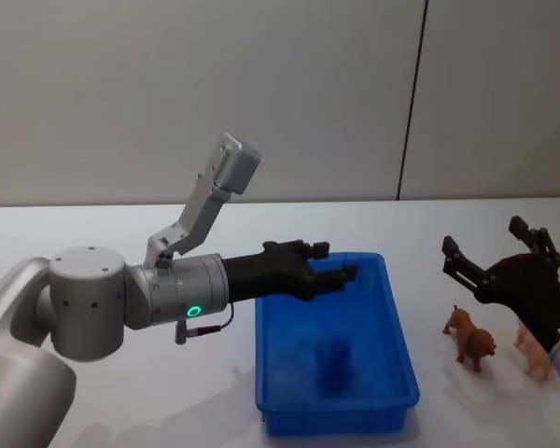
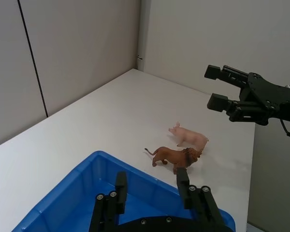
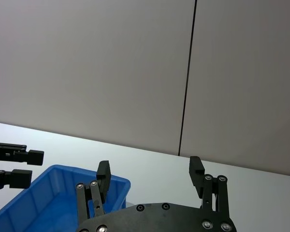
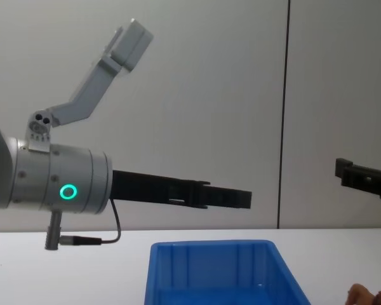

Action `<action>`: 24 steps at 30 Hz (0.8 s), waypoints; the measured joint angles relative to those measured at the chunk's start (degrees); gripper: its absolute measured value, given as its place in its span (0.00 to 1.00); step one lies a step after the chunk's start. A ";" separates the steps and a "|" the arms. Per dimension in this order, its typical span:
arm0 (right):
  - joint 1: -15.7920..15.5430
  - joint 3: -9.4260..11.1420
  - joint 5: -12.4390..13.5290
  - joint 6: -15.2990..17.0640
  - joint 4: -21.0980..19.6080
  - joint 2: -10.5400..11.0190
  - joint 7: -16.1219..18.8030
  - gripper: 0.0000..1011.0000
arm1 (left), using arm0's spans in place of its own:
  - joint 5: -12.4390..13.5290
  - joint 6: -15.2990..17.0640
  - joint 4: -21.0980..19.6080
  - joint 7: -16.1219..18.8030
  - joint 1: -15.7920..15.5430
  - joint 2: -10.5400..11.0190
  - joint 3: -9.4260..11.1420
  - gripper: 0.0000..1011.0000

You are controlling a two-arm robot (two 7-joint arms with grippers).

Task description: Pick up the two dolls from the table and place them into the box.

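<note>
Standing on the counter (image 1: 383, 224) just right of the box (image 1: 336, 420), the lion (image 1: 469, 338) is slanting across my view, with its tail toward the box and away from me and its maned head toward me and the pig (image 1: 532, 355). The pig is standing just beside it on the side away from the box, with its snout pointing the opposite way to the lion's head. My right arm is partly hiding the pig from the head camera. Both are small four-legged animal figures, the lion reddish-brown with a darker mane and the pig pale pink. Inside the box a darker blue shape (image 1: 334, 362) is showing on the floor, too blurred for me to name.

My right end effector (image 1: 482, 235) is hovering in the air over the two figures, with its fingers spread apart and holding nothing. It is lying level with its tips aimed forward, away from my body. The lion is sitting below it, clear of the fingers, and this is the nearer arm by far. My left end effector (image 1: 331, 259) is reaching out above the box's far end, its fingers also apart and empty, with the box wall between it and the lion.

I am judging that the right arm should take the lion. It will be needing to tip downward and turn so the fingers close across the narrow flanks rather than head to tail. The pig standing so near is leaving little room on that side.
</note>
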 joint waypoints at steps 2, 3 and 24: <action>0.00 0.00 0.00 0.00 0.00 0.00 0.00 0.99 | 0.14 0.03 0.26 -0.42 -0.26 -0.15 0.13 0.66; 0.00 0.00 0.00 0.00 0.00 0.00 0.00 0.99 | 0.16 0.03 0.31 -0.50 -0.31 -0.17 0.15 0.70; 0.00 0.00 0.00 0.00 0.00 0.00 0.00 0.99 | -3.15 -3.34 -4.47 9.94 2.93 1.92 -1.13 0.99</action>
